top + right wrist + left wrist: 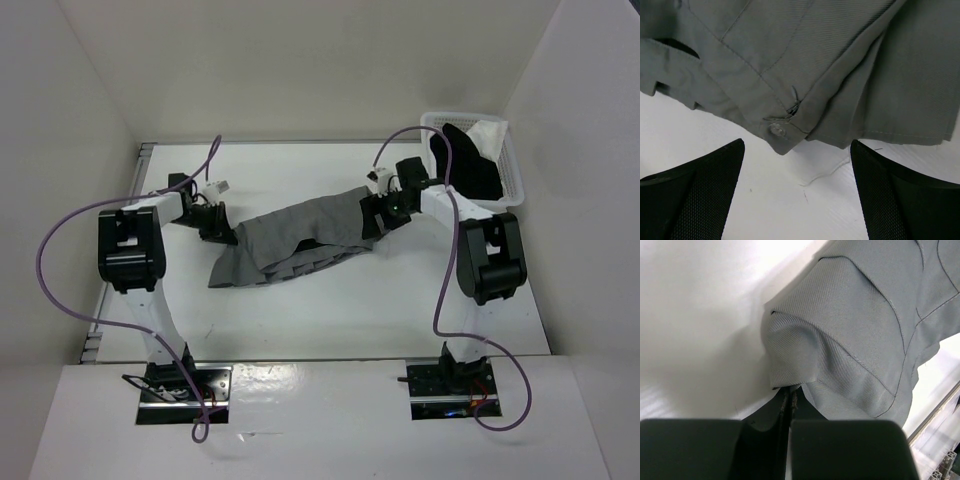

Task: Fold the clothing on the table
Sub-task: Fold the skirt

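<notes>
The clothing, a grey pleated skirt, lies crumpled across the middle of the table, running from lower left to upper right. At its left end my left gripper is shut on the clothing. In the left wrist view the gripper pinches a bunched edge of the fabric. My right gripper stands open over the skirt's right end. In the right wrist view the gripper has its jaws spread wide on either side of the waistband corner with its button, not touching it.
A white mesh basket at the back right holds a black garment and a white cloth. White walls enclose the table on the left, back and right. A metal rail runs along the table edge.
</notes>
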